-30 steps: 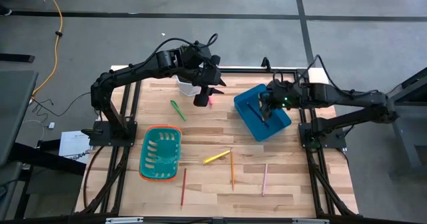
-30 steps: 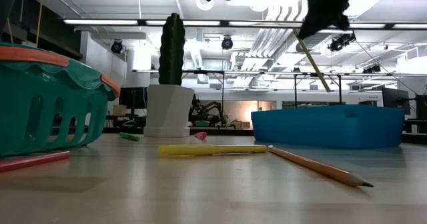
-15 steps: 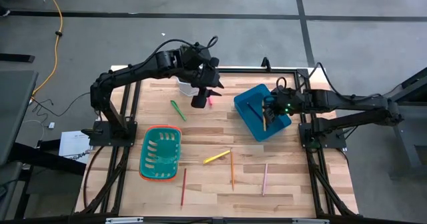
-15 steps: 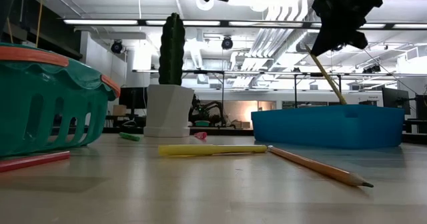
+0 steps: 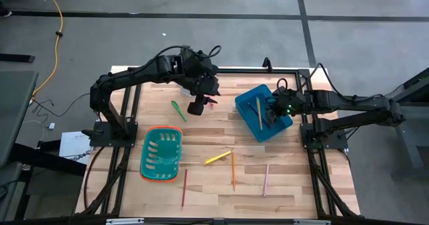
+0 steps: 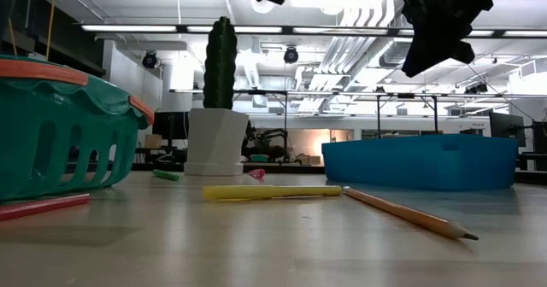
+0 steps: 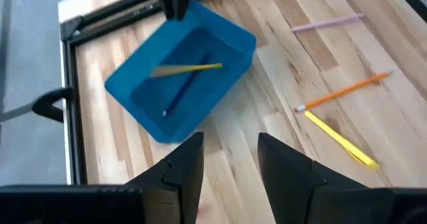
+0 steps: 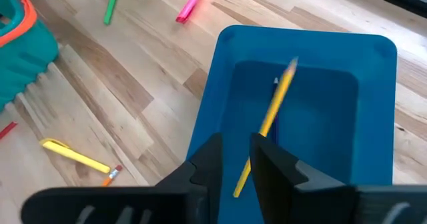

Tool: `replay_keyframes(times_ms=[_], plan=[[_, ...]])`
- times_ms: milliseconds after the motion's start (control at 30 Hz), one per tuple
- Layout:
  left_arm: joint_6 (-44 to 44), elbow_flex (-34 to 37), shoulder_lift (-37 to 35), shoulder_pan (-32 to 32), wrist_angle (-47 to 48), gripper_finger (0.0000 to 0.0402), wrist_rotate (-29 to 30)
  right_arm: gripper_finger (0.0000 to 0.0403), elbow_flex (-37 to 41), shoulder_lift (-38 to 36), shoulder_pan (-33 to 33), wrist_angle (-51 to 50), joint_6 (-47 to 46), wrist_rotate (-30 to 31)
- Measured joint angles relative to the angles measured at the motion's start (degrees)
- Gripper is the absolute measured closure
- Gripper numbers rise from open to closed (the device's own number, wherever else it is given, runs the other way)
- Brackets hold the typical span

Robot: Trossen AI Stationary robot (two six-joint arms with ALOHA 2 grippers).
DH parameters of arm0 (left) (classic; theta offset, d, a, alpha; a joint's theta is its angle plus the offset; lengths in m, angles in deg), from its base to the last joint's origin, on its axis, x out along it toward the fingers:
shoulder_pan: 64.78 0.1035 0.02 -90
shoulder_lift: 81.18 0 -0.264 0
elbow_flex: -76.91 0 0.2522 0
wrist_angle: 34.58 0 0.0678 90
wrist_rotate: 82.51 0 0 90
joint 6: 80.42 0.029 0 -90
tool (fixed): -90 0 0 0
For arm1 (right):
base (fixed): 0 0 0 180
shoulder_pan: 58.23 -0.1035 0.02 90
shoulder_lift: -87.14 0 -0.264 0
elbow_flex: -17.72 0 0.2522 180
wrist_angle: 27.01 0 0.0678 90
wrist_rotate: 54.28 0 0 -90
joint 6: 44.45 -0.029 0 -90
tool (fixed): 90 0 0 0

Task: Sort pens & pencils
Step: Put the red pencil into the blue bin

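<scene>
Pens and pencils spread over the table, two in the blue bin

At 9 o'clock sits the teal basket (image 5: 161, 155), with a thin red pencil (image 5: 184, 188) just right of it; the green pen (image 5: 178, 110) lies at 10, the left gripper (image 5: 196, 107) above the pink pen (image 8: 191, 3) with fingers apart, empty; the yellow pen (image 5: 217, 158) and an orange pencil (image 5: 232, 169) lie mid-table, a salmon pencil (image 5: 265, 179) at 5; the right gripper (image 5: 274, 112) hangs over the blue bin (image 5: 249, 121), fingers slightly apart, holding nothing, a yellow-orange pencil (image 8: 267, 125) and a dark blue one inside
</scene>
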Motion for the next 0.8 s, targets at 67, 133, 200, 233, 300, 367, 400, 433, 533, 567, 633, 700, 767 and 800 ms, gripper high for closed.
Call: replay_keyframes(times_ms=[67,133,200,233,300,367,400,433,533,567,633,700,767,800], plan=[[0.2,0.1,-0.7,0.1,1.8,0.0273,0.1,0.0334,0.0,0.0,0.0,-0.1,0.0,0.0],[0.3,0.1,-1.6,0.1,1.7,0.0273,0.8,0.0334,0.0,0.0,0.0,-0.1,0.3,0.0],[0.3,0.1,-3.0,0.2,2.5,0.0273,1.0,0.0334,0.0,0.0,0.0,0.0,0.4,-0.1],[0.4,0.1,-3.6,0.1,2.3,0.0273,1.2,0.0334,0.0,0.0,0.0,0.2,0.4,-0.3],[0.2,0.1,-5.0,0.1,2.9,0.0273,1.5,0.0334,0.0,0.0,-0.3,1.2,0.5,-1.0],[0.2,0.1,-6.3,0.1,2.9,0.0273,3.0,0.0334,0.0,-0.1,-0.9,3.7,1.1,-1.2],[-0.1,0.1,-7.1,0.1,3.0,0.0273,3.9,0.0334,0.0,-0.1,-1.3,4.9,1.3,-1.4],[-0.3,0.1,-7.9,0.1,3.1,0.0273,4.3,0.0334,0.0,-0.1,-1.8,6.4,1.4,-1.5],[-1.5,0.1,-10.4,0.2,3.4,0.0273,4.9,0.0334,0.0,-0.1,-2.9,9.7,1.8,-1.5],[-2.0,0.1,-11.1,0.2,3.6,0.0273,5.0,0.0334,0.0,-0.1,-3.4,10.7,2.0,-1.5],[-3.2,0.1,-12.8,0.1,4.5,0.0273,4.9,0.0334,0.0,-0.1,-4.3,12.2,2.0,-1.5],[-4.7,0.1,-14.5,0.1,5.9,0.0273,4.9,0.0334,0.0,-0.1,-5.4,13.8,2.0,-1.9],[-6.3,0.1,-16.1,0.1,7.2,0.0273,5.0,0.0334,0.0,-0.1,-6.6,15.2,1.3,-2.1],[-7.0,0.1,-17.0,0.1,8.0,0.0273,5.2,0.0334,0.0,-0.1,-7.3,16.0,0.9,-2.2]])
